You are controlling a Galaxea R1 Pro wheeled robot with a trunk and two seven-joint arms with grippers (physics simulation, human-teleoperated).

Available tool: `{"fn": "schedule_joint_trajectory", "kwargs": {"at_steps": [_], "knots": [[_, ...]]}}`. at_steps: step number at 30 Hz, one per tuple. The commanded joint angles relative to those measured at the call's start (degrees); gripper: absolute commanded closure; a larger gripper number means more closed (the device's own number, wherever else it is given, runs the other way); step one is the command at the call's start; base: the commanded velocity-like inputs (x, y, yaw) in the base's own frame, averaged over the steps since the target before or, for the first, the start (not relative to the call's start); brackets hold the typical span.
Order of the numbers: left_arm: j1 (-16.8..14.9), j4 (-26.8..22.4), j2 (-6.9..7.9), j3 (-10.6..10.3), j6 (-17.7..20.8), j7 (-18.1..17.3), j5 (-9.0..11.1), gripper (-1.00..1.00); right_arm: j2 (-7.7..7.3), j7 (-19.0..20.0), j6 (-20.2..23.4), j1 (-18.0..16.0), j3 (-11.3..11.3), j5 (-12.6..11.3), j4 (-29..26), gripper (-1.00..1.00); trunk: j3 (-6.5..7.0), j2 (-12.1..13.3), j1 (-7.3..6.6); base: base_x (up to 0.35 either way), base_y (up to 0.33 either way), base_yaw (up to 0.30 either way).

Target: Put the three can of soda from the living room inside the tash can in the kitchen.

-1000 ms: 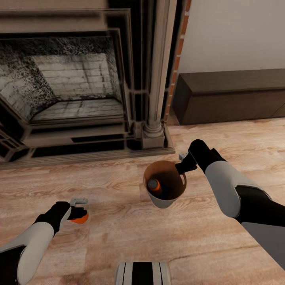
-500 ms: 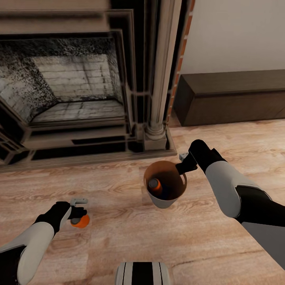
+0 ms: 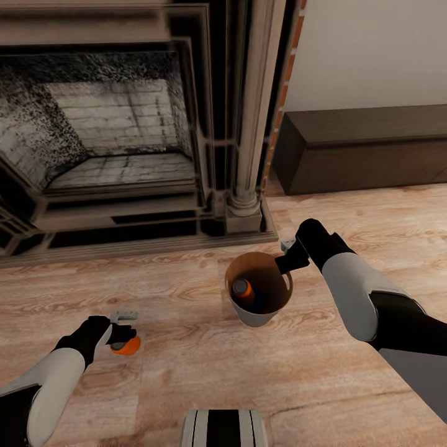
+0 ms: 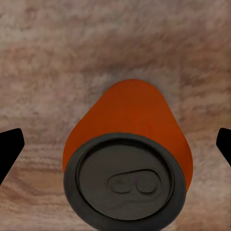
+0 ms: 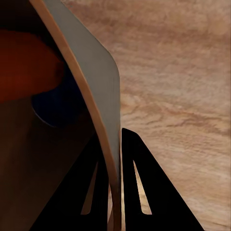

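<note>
Probably light, rigid, smooth-sided: orange can (image 4: pixel 127 159) upright on floor (image 3: pixel 186 372), between parted fingers of left pincer (image 3: pixel 124 328); best gripped mid-wall. Right pincer (image 5: pixel 113 192) clamped on trash can (image 3: pixel 257 313) rim, another can (image 3: pixel 242 289) inside it.

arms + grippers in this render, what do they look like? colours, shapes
Both arms have smooth pale grey-white rounded forearm shells, black upper segments and black wrists. The left gripper carries a small grey bracket; its fingers are plain black. The right gripper has flat black triangular fingers with narrow slots. No cables or markings visible.
</note>
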Motion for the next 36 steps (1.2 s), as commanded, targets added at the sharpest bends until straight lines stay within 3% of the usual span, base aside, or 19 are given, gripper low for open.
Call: {"fn": "schedule_joint_trajectory", "kwargs": {"at_steps": [1,8,12,13,22,36], "knots": [[0.0,0.0,0.0,0.0,0.0,0.0,0.0,-1.0,0.02,0.32,0.47,-0.04,-0.25,-1.22,0.02,1.0,0.0,0.0,-0.01,0.0,0.0,0.0],[0.0,0.01,0.0,0.0,0.69,0.03,0.0,-1.0,-0.04,0.32,0.47,-0.05,-0.23,-1.22,0.02,1.0,-1.32,-0.08,0.15,0.0,0.0,0.0],[0.0,0.0,0.0,0.0,1.33,0.0,0.03,-1.0,-0.04,0.32,0.47,-0.05,-0.23,-1.22,0.01,1.0,-1.32,-0.08,0.15,0.0,0.0,0.0],[0.0,-0.01,0.0,0.0,1.37,0.06,0.08,1.0,-0.04,0.32,0.47,-0.04,-0.23,-1.22,0.03,1.0,-1.32,-0.08,0.15,0.0,0.0,0.0],[0.0,-0.27,0.0,0.07,1.49,0.07,0.19,1.0,-0.05,0.32,0.47,0.01,-0.26,-1.22,0.01,1.0,-1.32,-0.08,0.15,0.0,0.0,0.0],[0.0,0.0,0.0,0.09,1.63,-0.39,0.06,1.0,-0.05,0.32,0.47,0.23,-0.25,-1.31,0.01,1.0,1.78,0.1,-0.21,0.0,0.0,0.0]]}}
